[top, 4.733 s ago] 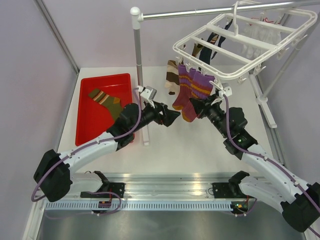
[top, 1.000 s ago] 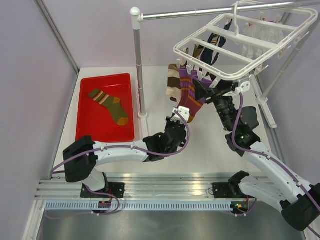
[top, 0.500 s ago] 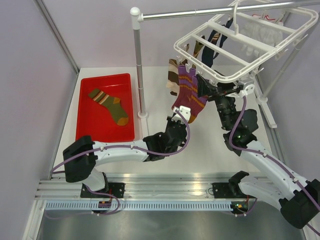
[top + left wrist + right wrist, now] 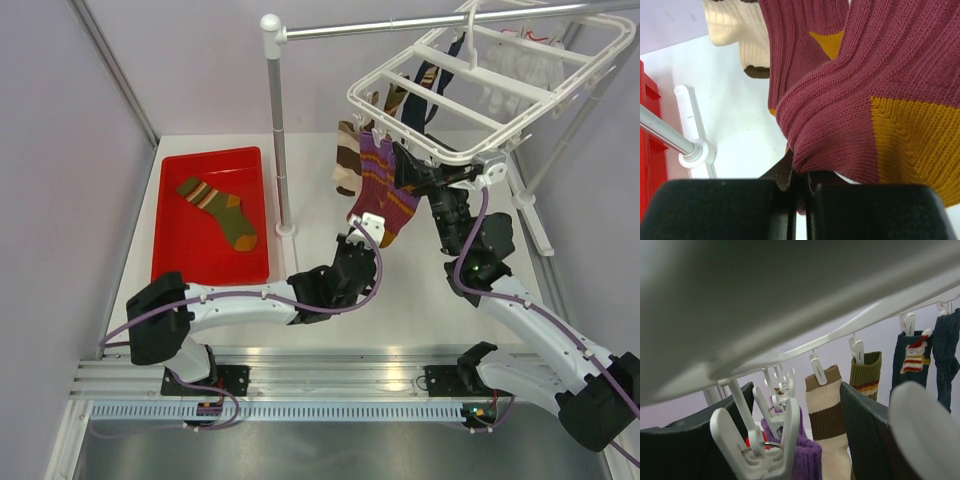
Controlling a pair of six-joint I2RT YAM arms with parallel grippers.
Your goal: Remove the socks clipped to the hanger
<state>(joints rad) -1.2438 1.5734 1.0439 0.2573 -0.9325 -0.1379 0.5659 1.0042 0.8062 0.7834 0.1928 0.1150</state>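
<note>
The purple sock is hanging off the near-left corner of the hanger, just right of centre in the top view. We're pinching its toe end with the left gripper, fingers clamped tight on the knit. Higher up, we're holding the right gripper with its jaws spread either side of the white clip on the cuff. A brown-and-cream sock is dangling just to the left, and an olive sock is lying in the red tray at the left.
</note>
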